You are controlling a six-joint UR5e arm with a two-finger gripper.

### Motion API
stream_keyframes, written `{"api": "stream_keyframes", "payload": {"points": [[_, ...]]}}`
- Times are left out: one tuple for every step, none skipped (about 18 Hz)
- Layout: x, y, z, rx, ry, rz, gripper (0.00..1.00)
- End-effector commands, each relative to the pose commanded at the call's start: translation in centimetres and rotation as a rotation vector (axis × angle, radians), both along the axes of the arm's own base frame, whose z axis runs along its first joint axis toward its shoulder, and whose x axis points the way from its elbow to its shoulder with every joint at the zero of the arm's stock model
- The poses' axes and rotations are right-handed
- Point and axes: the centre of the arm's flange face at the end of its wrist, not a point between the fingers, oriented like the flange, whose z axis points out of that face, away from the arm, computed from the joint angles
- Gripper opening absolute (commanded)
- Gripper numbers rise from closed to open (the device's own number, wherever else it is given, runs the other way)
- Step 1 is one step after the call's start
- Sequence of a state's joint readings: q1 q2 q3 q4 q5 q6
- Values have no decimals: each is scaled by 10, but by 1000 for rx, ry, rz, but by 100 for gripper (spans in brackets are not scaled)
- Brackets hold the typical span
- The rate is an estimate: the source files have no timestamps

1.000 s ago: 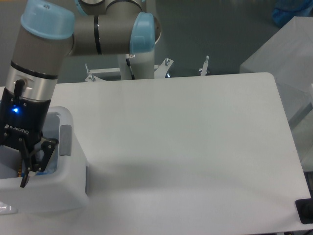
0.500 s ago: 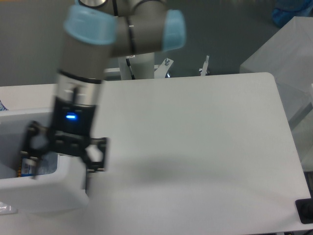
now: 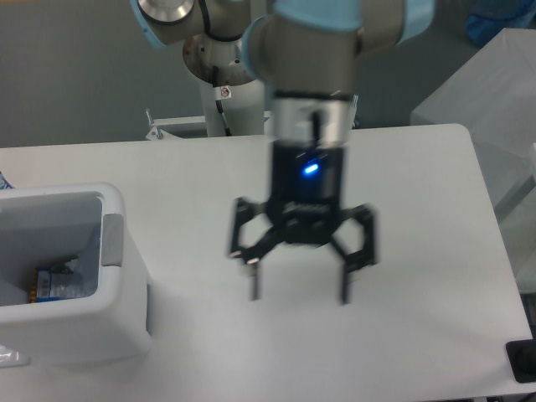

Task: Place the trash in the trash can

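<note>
Over the counter (image 3: pixel 402 209): our tool (image 3: pixel 299 289) hangs with fingers spread, gripping nothing
Bin: we see the bottle (image 3: pixel 59 283) lying inside the trash can (image 3: pixel 113 322), well left of our tool

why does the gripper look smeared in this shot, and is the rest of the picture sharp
In the fixed camera view the gripper and arm show motion blur, fingers spread open; the trash can and table edges stay sharp. Lighting is soft and even, with a faint shadow on the table beside the can.
</note>
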State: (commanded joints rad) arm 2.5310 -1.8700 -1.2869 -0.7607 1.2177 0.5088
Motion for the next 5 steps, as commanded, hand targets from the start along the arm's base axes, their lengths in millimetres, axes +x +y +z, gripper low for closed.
{"api": "stream_keyframes", "payload": {"points": [[-1, -4, -3, -53, 23, 3, 100], [-1, -10, -8, -113, 49, 3, 100], [-2, -14, -13, -164, 78, -13, 100], [-2, -16, -18, -201, 106, -40, 100], [0, -17, -19, -221, 125, -55, 100]]}}
